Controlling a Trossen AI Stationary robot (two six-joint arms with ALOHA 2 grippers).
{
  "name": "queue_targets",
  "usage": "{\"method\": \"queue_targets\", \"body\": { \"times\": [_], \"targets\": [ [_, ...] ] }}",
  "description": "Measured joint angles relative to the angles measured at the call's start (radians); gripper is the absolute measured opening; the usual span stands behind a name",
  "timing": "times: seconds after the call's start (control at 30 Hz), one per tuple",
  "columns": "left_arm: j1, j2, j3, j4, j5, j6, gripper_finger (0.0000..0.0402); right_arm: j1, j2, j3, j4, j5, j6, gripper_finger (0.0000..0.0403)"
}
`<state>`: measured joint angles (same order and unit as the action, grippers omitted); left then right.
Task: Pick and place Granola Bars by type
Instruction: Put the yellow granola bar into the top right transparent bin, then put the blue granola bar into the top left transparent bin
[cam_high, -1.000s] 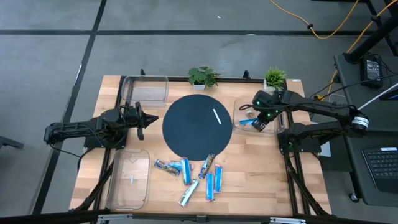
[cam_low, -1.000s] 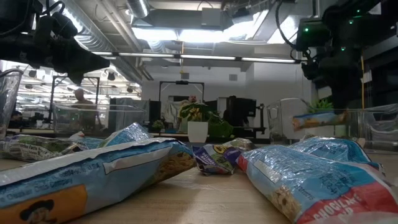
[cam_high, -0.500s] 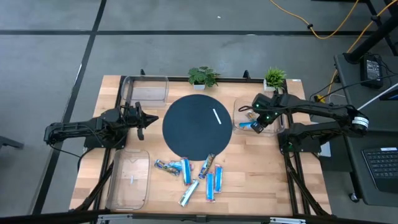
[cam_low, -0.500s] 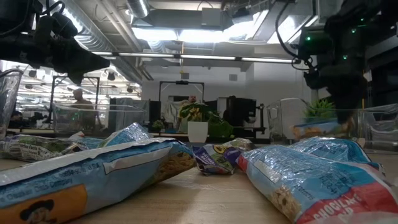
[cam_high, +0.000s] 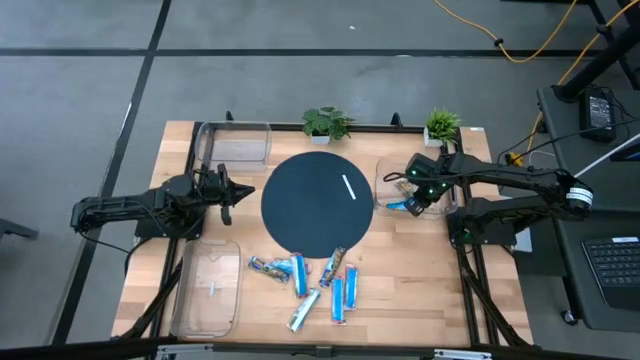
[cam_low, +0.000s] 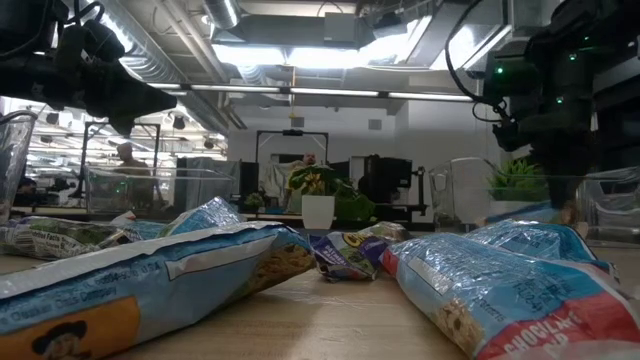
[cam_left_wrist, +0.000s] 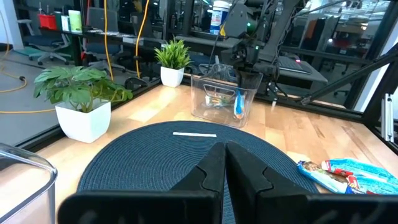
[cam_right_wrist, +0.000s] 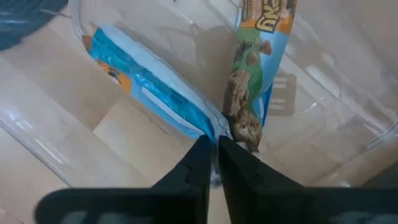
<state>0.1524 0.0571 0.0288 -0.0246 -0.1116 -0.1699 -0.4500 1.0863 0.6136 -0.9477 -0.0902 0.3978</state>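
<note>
Lowered since a second ago: right claw (cam_high: 417, 199) deep inside the clear bin (cam_high: 385, 173) at the table's right edge, opening to let go of a blue granola bar (cam_right_wrist: 152, 93). Left claw (cam_left_wrist: 224, 163) closed, idle by the left edge. Risk: snagging the bin wall, dragging the neighbouring bar (cam_right_wrist: 258, 68).

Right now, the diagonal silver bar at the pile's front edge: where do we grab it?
Probably mid-length on the silver bar, fingers across its narrow width, coming straight down. It lies flat on the table at a diagonal, and its long sides look free; only its far end nears a blue bar.
</note>
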Motion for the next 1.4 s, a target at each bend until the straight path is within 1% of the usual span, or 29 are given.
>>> {"method": "queue_targets", "body": {
  "times": [0.27, 0.43, 0.6, 0.8, 1.0, 1.17, 1.4],
  "targets": [
    [0.0, 0.0, 0.0, 0.0, 0.0, 0.0, 0.0006, 0.0, 0.0, 0.004, 0.018, -0.001, 0.002, 0.0119],
    [0.0, 0.0, 0.0, 0.0, 0.0, 0.0, 0.0006, 0.0, 0.0, 0.065, 0.021, 0.028, -0.01, 0.0156],
    [0.0, 0.0, 0.0, 0.0, 0.0, 0.0, 0.0006, 0.0, 0.0, 0.164, 0.026, 0.091, -0.049, 0.0162],
    [0.0, 0.0, 0.0, 0.0, 0.001, 0.0, 0.0006, 0.0, 0.0, 0.25, 0.051, 0.121, -0.098, 0.0162],
    [0.0, 0.0, 0.0, 0.008, 0.003, -0.001, 0.0006, 0.001, 0.0, 0.267, 0.106, 0.114, -0.151, 0.0162],
    [0.0, 0.0, 0.0, 0.025, -0.001, -0.008, 0.0007, 0.013, 0.0, 0.267, 0.152, 0.063, -0.22, 0.0162],
    [0.0, 0.0, 0.0, 0.052, -0.001, -0.026, 0.0008, 0.078, 0.0, 0.267, 0.217, 0.054, -0.309, 0.0162]
  ]
}}
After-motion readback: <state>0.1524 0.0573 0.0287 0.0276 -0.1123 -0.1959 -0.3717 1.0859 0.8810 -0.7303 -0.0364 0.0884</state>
